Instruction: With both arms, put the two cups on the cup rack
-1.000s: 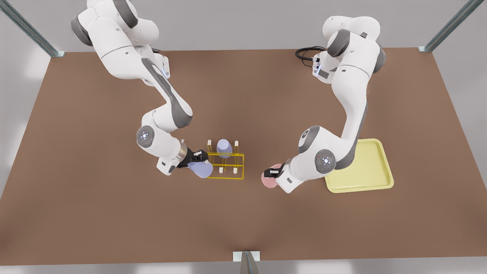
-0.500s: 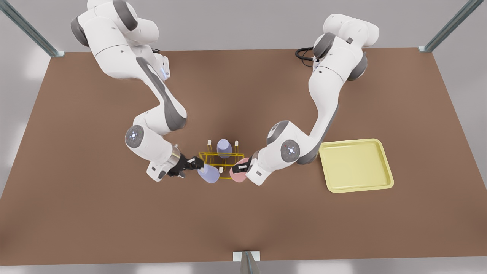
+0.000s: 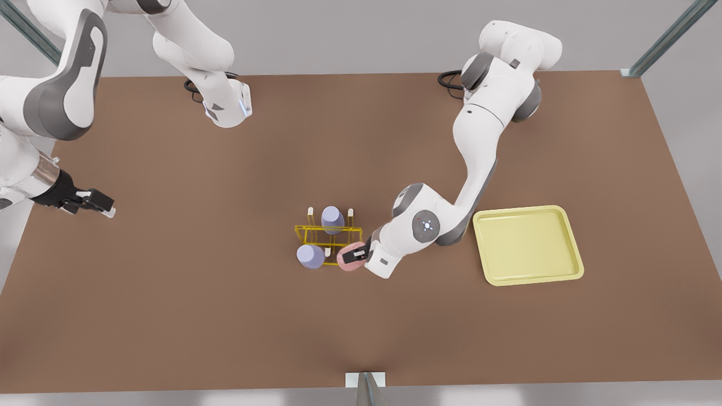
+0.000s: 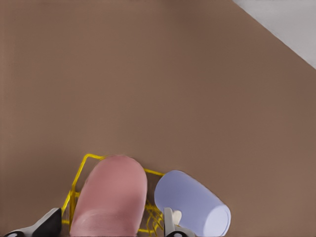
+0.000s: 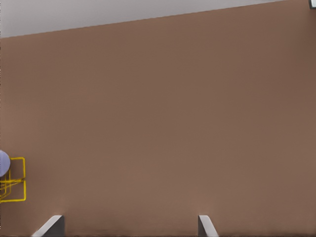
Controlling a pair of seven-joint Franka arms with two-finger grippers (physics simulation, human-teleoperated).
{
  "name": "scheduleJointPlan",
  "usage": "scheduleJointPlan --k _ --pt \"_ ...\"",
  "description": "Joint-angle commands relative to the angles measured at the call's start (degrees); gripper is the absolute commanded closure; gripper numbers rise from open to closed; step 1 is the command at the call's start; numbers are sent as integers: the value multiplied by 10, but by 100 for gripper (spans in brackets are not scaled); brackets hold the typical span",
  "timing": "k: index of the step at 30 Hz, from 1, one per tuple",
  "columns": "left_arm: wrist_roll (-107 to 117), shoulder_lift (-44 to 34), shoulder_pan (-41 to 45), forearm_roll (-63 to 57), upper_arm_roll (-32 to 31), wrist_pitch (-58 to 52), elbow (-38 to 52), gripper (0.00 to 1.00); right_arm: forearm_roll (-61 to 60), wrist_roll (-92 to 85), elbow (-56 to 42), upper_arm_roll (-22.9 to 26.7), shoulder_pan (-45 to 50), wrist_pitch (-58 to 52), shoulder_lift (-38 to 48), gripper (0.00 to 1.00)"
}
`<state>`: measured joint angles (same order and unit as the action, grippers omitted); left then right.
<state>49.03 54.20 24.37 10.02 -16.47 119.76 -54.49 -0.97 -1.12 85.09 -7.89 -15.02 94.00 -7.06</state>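
With the left gripper [image 3: 359,255] fingers open around the salmon cup [image 3: 350,257] at the cup rack [image 3: 327,228] lower-right corner, seat it squarely over its peg before backing away; the right gripper [image 3: 96,203] waits, fingers released, at far left.

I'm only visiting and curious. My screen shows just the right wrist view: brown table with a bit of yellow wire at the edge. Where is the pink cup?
Observer: The pink cup is at the near corner of the cup rack, on the front view's right, with the left gripper at it.
Visitor: And the gripper my camera rides on?
Observer: The right gripper waits open and empty, far off at the front view's left table edge.
Visitor: Any other cups?
Observer: Two lavender ones: the near lavender cup at the rack's other near corner, and the far lavender cup at its back.
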Motion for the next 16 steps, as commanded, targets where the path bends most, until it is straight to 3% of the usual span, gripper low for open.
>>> scheduleJointPlan --k 1,4,5,7,8,9,10,16 --pt "53 -16 -11 -9 4 -57 1 0 -8 -102 0 0 1 -49 1 0" --pt "-16 -86 -86 -75 7 -245 2 0 -8 -104 -4 0 1 -50 3 0" --pt "-148 -130 -142 -102 6 -349 2 0 -8 -105 -4 0 1 -51 3 0" --pt "-327 -166 -167 -197 5 -443 2 0 -7 -103 -4 0 1 -51 4 0" --pt "-457 -215 -165 -237 12 -456 -32 0 -8 -97 -5 0 1 -55 4 0" --pt "-522 -319 -155 -241 56 -430 -163 0 -7 -97 -5 0 1 -59 5 0" --pt "-511 -365 -109 -237 101 -412 -220 0 -4 -97 -6 -2 2 -65 6 0" --pt "-507 -372 -109 -189 110 -443 -195 0 -1 -95 -10 -5 3 -71 6 0"
